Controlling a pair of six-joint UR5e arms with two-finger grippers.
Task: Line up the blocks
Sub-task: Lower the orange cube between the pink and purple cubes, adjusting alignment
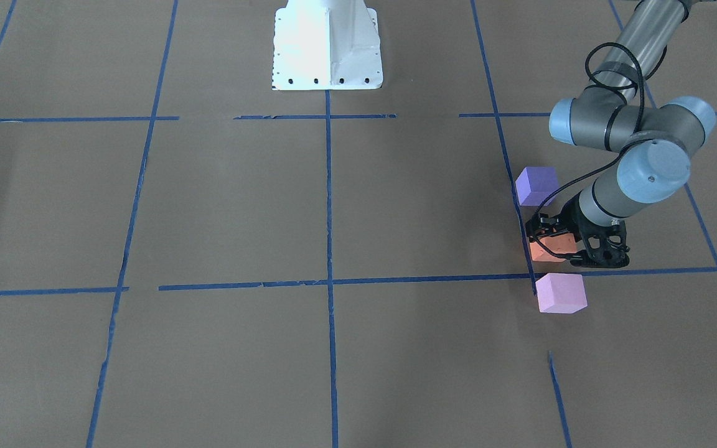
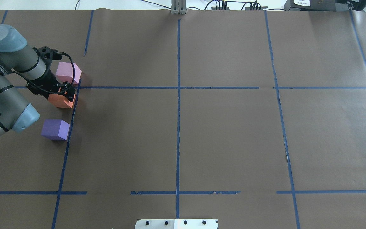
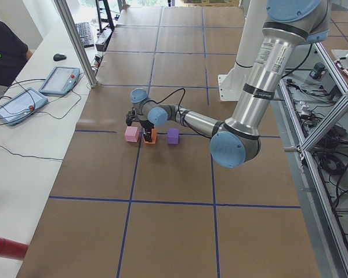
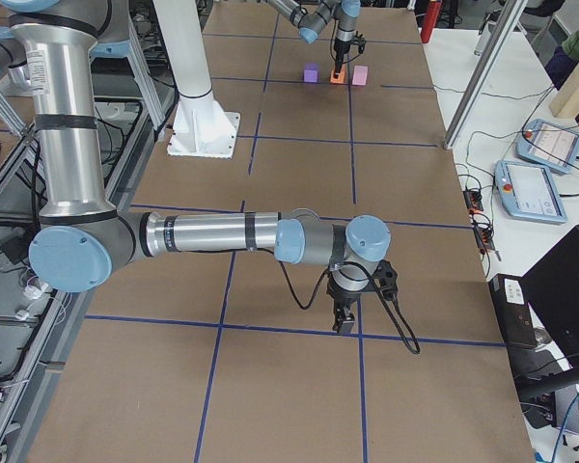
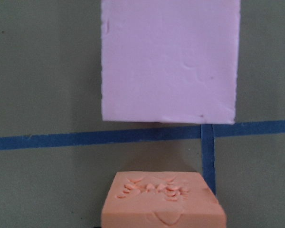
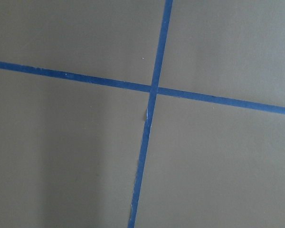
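The orange block (image 1: 545, 251) sits on the brown paper between the dark purple block (image 1: 536, 185) and the pale pink block (image 1: 561, 292), the three roughly in a line along a blue tape line. My left gripper (image 1: 562, 241) stands over the orange block with its jaws down on either side and is opening. In the overhead view the left gripper (image 2: 64, 94) covers the top of the orange block (image 2: 61, 101). The left wrist view shows the orange block (image 5: 164, 202) close below and the pink block (image 5: 170, 61) beyond. My right gripper (image 4: 344, 323) hangs well above bare paper; I cannot tell its state.
The white robot base (image 1: 327, 46) stands mid-table on the robot's side. Blue tape lines (image 2: 178, 95) cross the brown paper in a grid. Tablets and cables (image 3: 29, 98) lie on the side bench. The right wrist view shows only a tape crossing (image 6: 153, 89).
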